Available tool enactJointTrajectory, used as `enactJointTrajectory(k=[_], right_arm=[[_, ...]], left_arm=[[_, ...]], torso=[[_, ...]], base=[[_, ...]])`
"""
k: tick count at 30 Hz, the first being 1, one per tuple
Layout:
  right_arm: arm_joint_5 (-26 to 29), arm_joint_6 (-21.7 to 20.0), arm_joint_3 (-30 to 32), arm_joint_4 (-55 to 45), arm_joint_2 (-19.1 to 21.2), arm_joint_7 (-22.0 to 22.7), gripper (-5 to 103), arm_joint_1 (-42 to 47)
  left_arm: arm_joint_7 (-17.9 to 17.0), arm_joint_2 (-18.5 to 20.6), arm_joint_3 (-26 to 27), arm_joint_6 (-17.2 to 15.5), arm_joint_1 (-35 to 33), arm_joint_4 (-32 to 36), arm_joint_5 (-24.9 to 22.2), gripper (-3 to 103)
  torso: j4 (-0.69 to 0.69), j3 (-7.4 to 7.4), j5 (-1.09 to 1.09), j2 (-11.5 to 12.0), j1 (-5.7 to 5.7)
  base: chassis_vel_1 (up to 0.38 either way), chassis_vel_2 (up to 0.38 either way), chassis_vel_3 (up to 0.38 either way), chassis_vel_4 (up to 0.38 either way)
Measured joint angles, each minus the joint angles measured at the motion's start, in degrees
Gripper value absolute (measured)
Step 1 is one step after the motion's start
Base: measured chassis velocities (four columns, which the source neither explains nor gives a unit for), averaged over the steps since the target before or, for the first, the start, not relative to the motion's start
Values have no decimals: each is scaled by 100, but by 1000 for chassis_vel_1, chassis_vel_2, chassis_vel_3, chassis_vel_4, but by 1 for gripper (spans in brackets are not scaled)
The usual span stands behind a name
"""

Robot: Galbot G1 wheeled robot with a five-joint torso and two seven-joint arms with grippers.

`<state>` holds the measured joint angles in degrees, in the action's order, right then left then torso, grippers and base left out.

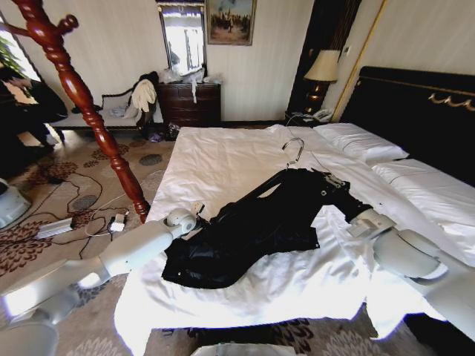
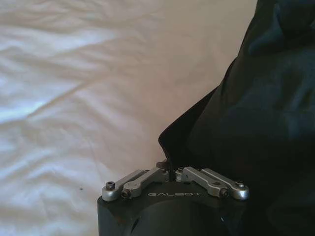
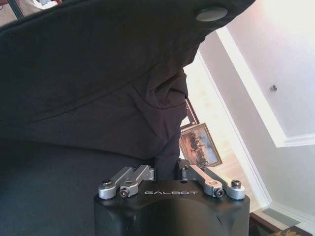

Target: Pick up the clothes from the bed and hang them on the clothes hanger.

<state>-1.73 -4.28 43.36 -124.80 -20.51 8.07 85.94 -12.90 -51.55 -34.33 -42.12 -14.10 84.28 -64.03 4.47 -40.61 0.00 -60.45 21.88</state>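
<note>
The clothes (image 1: 252, 230), one black shiny garment, hang partly lifted over the bed (image 1: 223, 156), their right end held up by my right gripper. The clothes hanger (image 1: 295, 152) is at the garment's far end, its silver hook in the air above the white sheet. My left gripper (image 1: 202, 221) is at the garment's near left edge. In the left wrist view this gripper (image 2: 170, 169) is shut on a corner of the black cloth (image 2: 256, 123). My right gripper (image 1: 347, 208) is at the garment's right side. In the right wrist view it (image 3: 170, 169) is shut on a fold of the fabric (image 3: 98, 88), which carries a pale button (image 3: 211, 13).
A reddish-brown wooden coat stand (image 1: 82, 96) rises left of the bed, with cables and adapters (image 1: 96, 222) on the carpet at its foot. Pillows (image 1: 364, 141) and the black headboard (image 1: 415, 104) are at the right. A dark dresser (image 1: 191, 104) stands at the far wall.
</note>
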Motion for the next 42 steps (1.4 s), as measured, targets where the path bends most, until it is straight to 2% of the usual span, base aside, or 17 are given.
enactJointTrajectory(k=[5,10,13,15,16,19,20,23,25,27,30,31,33,34,36,39,42], right_arm=[[-12,1,0,-3,-35,9,19,26],[58,-22,-61,16,-58,32,19,-93],[225,-82,-154,77,-63,46,19,-286],[346,-122,-206,130,-63,62,19,-397],[346,-122,-206,130,-63,62,19,-397],[480,-176,-211,182,-65,107,19,-432],[480,-176,-211,182,-65,107,19,-432],[607,-275,-174,178,-83,164,19,-457],[630,-289,-172,176,-84,169,19,-475],[684,-316,-169,171,-84,180,19,-503],[732,-338,-155,171,-91,189,19,-505],[736,-339,-153,174,-97,191,19,-503],[733,-339,-153,173,-111,191,19,-475],[733,-339,-153,173,-111,191,19,-475],[710,-339,-149,153,-131,191,19,-412],[672,-334,-115,113,-138,191,19,-331],[667,-333,-97,75,-123,191,19,-276]], left_arm=[[-129,210,370,0,-151,151,-52,0],[-276,625,904,79,-252,430,-82,0],[-404,1050,1404,182,-408,877,-64,0],[-479,1359,1765,301,-575,1360,-46,0],[-479,1359,1765,301,-575,1360,-46,0],[-667,1667,2306,584,-826,2093,45,0],[-667,1667,2306,584,-826,2093,45,0],[-940,1719,2873,1068,-1063,2507,189,0],[-1032,1719,3070,1232,-1122,2608,113,0],[-1152,1721,3430,1529,-1150,2706,-170,0],[-1175,1809,3679,1611,-1230,2740,-436,0],[-1032,1970,3757,1651,-1407,2841,-377,0],[-756,2323,3833,1611,-1902,3164,72,0],[-756,2323,3833,1611,-1902,3164,72,0],[-658,2510,3896,1443,-2602,3430,637,0],[-568,2494,3947,1484,-3559,3748,1248,0],[-648,2403,3904,1485,-3903,3988,1378,0]], torso=[[0,0,-1,0,0],[0,0,-1,0,0],[0,0,-1,0,0],[-6,0,0,0,0],[-6,0,0,0,0],[0,0,0,0,0],[0,0,0,0,0],[2,0,0,0,0],[1,0,-1,0,0],[-1,0,0,0,0],[3,0,0,0,0],[3,0,0,0,0],[-2,0,1,-1,1],[-2,0,1,-1,1],[-5,0,1,-1,-1],[-1,-1,-4,0,0],[-1,0,2,-1,-1]], base=[[0,0,0,0],[0,0,0,0],[0,0,0,0],[0,0,0,0],[0,0,0,0],[0,0,0,0],[0,0,0,0],[0,0,0,0],[0,0,0,0],[0,0,0,0],[0,0,0,0],[0,0,0,0],[0,0,0,0],[0,0,0,0],[0,0,0,0],[0,0,0,0],[0,0,0,0]])
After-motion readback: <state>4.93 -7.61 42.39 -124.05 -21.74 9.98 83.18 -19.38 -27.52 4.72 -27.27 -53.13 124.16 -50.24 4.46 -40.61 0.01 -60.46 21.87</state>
